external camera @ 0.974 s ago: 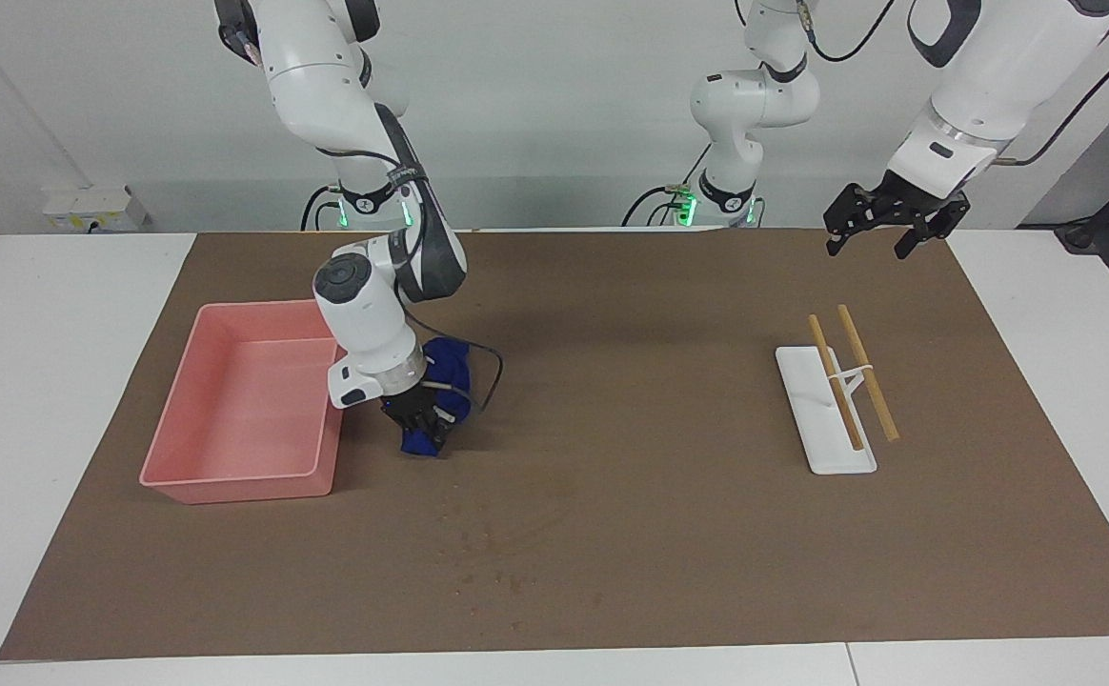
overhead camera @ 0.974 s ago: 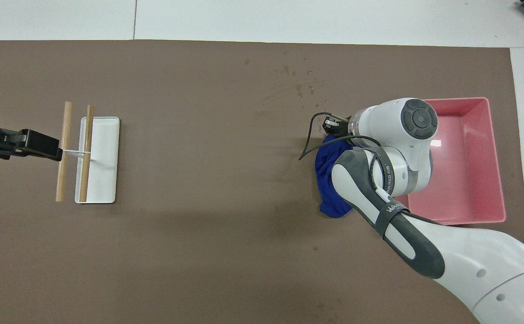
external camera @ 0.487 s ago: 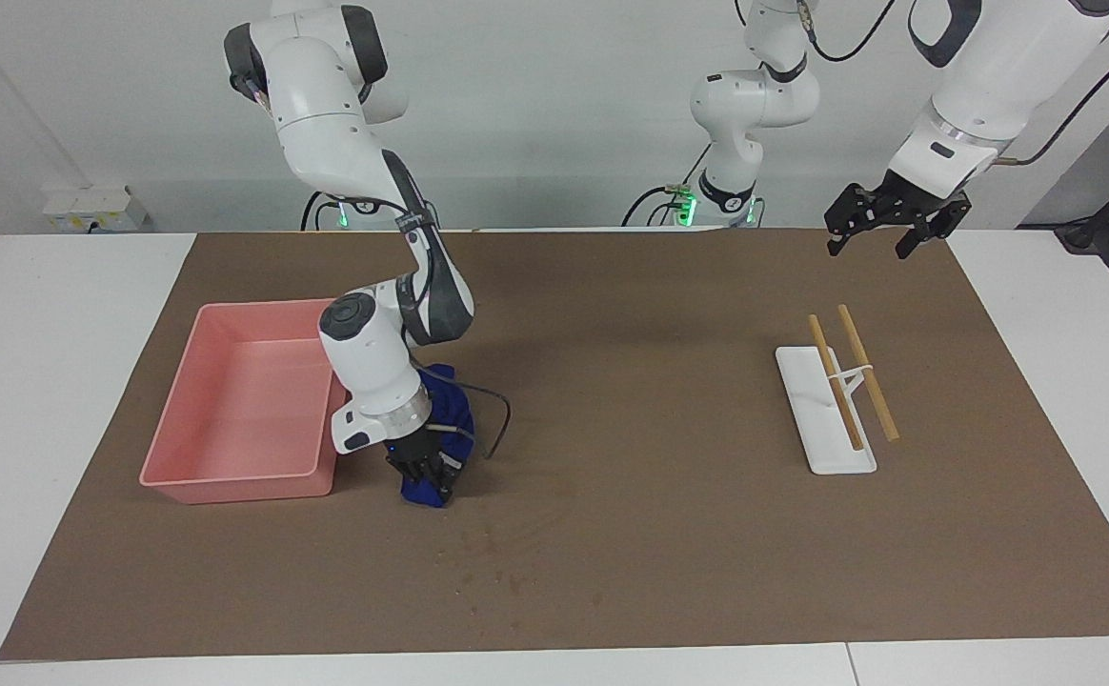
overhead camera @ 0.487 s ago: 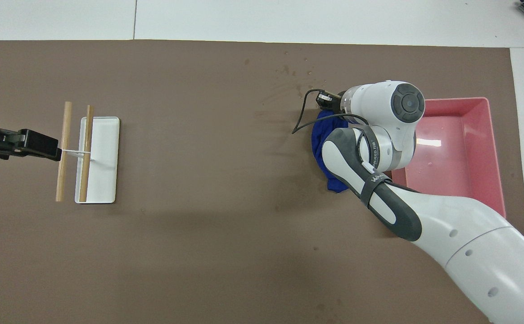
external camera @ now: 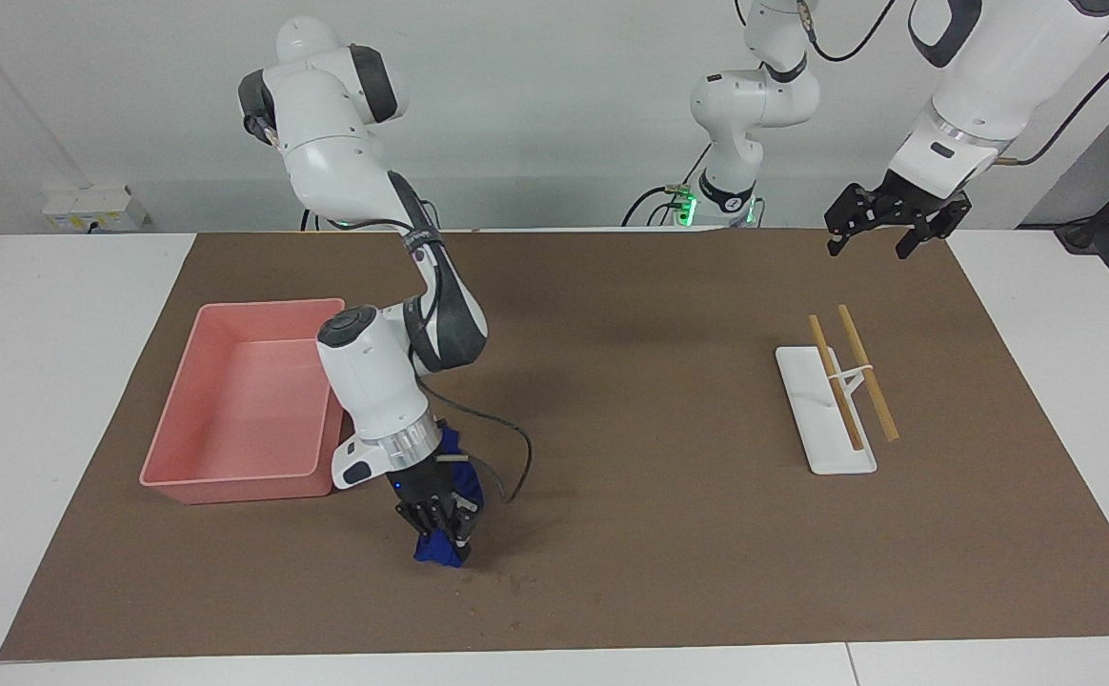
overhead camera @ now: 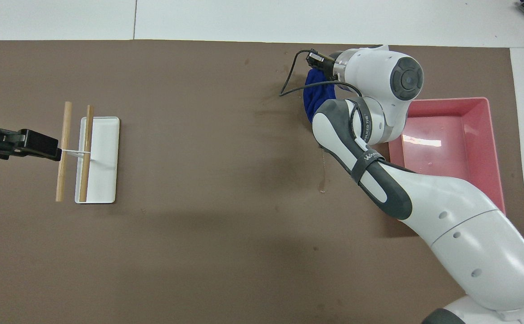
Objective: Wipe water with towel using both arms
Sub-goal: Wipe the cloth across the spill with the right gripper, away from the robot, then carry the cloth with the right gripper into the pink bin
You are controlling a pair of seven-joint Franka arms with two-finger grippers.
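The royal-blue towel (external camera: 442, 550) (overhead camera: 315, 96) is bunched on the brown mat, just off the pink tray's corner farthest from the robots. My right gripper (external camera: 434, 517) is shut on the towel and presses its lower end onto the mat. In the overhead view that gripper shows at the edge of the white wrist, and a patch of cloth shows beside it. A few dark water drops (external camera: 516, 579) lie on the mat right beside the towel. My left gripper (external camera: 882, 232) (overhead camera: 41, 145) hangs open and empty in the air over the left arm's end of the mat, waiting.
The pink tray (external camera: 231, 479) (overhead camera: 496, 157) stands at the right arm's end, close beside the right wrist. A white stand with two wooden sticks (external camera: 836, 424) (overhead camera: 102, 157) lies at the left arm's end. A black cable (external camera: 516, 457) loops off the right wrist.
My right arm has dragged the towel across the mat, away from the robots, past the tray and onto the spot with the drops. The left arm has stayed still.
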